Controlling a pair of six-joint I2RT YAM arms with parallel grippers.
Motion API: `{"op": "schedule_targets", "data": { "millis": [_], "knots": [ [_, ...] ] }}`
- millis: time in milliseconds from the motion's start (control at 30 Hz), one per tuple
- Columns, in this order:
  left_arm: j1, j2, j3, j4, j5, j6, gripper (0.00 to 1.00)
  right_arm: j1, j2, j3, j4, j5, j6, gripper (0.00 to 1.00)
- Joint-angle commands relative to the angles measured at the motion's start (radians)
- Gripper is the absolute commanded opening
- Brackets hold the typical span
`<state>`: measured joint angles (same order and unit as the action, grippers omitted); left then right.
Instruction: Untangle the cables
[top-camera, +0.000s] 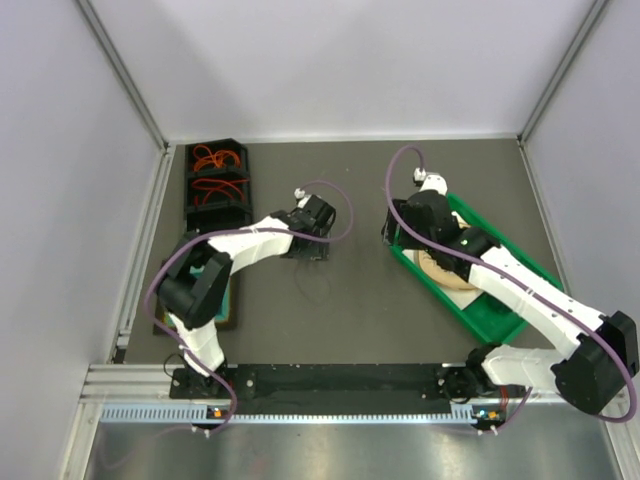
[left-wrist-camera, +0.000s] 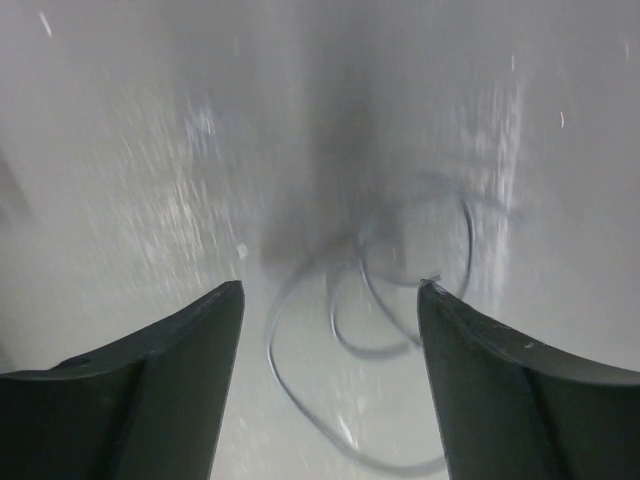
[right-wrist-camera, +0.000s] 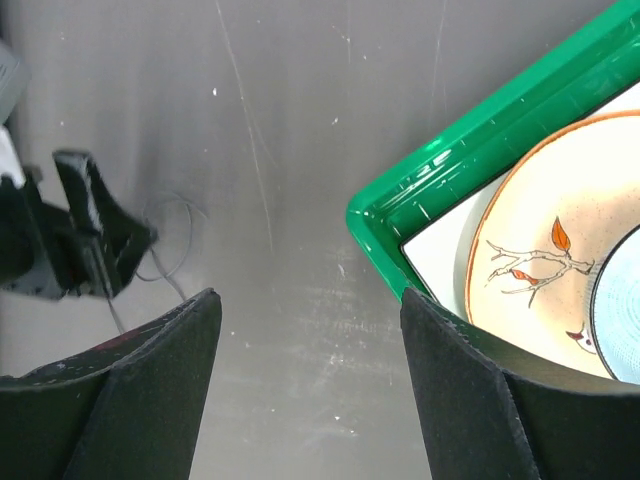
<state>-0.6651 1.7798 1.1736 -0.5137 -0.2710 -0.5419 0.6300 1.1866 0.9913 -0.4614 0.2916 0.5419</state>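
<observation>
2 robot arms rise from the near edge of a dark grey tabletop. The left arm reaches toward the middle, a little left of centre. The left fingers hang spread apart above the tabletop, grasping nothing. Below and between them a thin dark cable lies flat in loose overlapping loops. The wrist view is blurred, so whether the fingers touch it cannot be told.

The right arm stretches along the right side, over a green tray set at a slant near the right edge. The right fingers are released too, parted above bare tabletop just beside the tray's leftmost corner, holding nothing. In the tray lies a cream plate with an orange leaf pattern.

At the far left corner stands a row of black bins. Orange-red cables are coiled in the 2 farthest compartments.
</observation>
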Motion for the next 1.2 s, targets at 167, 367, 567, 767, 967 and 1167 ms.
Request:
{"op": "schedule_targets", "data": {
  "millis": [167,367,567,767,967,1167],
  "knots": [
    [-0.036,0.121,0.118,0.024,-0.134,0.051,0.56,-0.007,-0.005,-0.008,0.027,0.008,-0.014,0.72],
    [-0.036,0.150,0.120,-0.002,-0.172,0.043,0.18,-0.009,0.001,-0.008,0.038,0.001,-0.017,0.72],
    [-0.033,0.158,0.113,-0.011,-0.174,0.034,0.00,-0.010,-0.001,-0.002,0.040,0.006,-0.020,0.72],
    [0.013,-0.021,0.162,-0.035,-0.183,0.037,0.00,-0.009,-0.013,-0.003,0.038,0.015,-0.020,0.72],
    [0.067,-0.235,0.231,-0.061,-0.313,0.095,0.00,-0.012,-0.018,-0.017,0.052,0.015,-0.016,0.71],
    [0.145,-0.356,0.368,-0.154,-0.384,0.149,0.00,-0.013,-0.012,-0.020,0.059,0.003,-0.010,0.70]
  ]
}}
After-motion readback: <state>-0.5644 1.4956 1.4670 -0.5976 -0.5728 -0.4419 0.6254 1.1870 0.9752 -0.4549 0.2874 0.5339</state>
